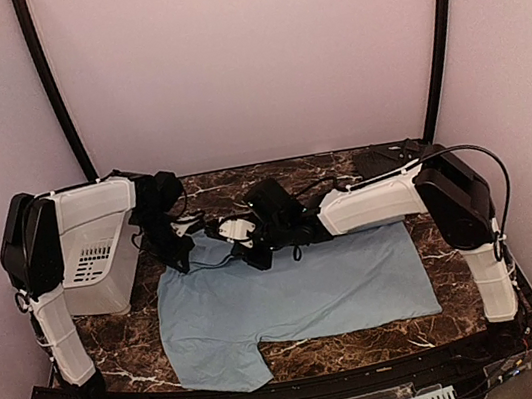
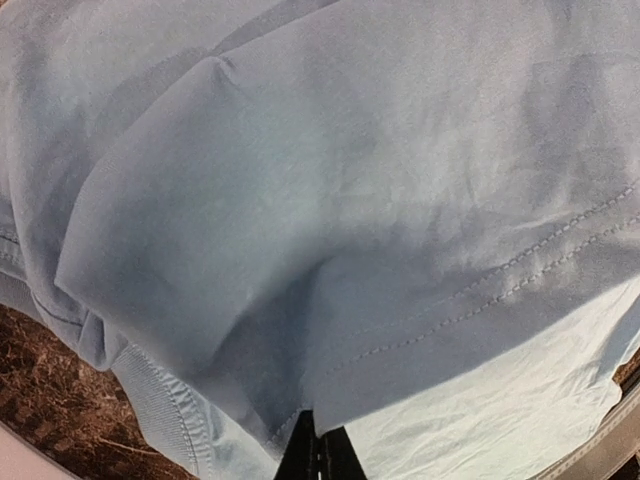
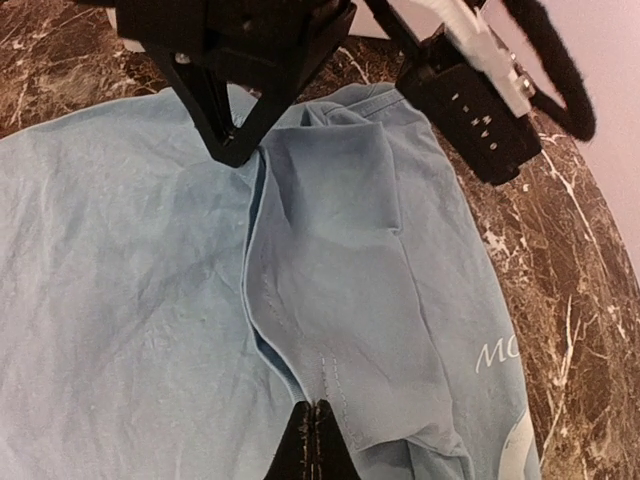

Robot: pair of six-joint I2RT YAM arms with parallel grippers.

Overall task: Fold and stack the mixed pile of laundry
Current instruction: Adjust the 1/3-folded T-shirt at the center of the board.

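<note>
A light blue T-shirt (image 1: pixel 301 290) lies spread flat on the dark marble table, one sleeve pointing toward the near edge. At its far left corner both grippers meet. My left gripper (image 1: pixel 185 263) is shut on a stitched hem of the blue T-shirt (image 2: pixel 330 200), which fills the left wrist view. My right gripper (image 3: pixel 318 425) is shut on the hem of the folded-over sleeve (image 3: pixel 340 260), and the left gripper (image 3: pixel 235 150) pinches the same sleeve just ahead of it. In the top view the right gripper (image 1: pixel 225 234) sits beside the left one. I cannot make out the black shirt.
A white plastic bin (image 1: pixel 98 256) stands at the left, right behind the left arm. Something dark (image 1: pixel 386 155) lies at the back right by the right arm. Bare marble (image 3: pixel 560 280) borders the shirt on the far side.
</note>
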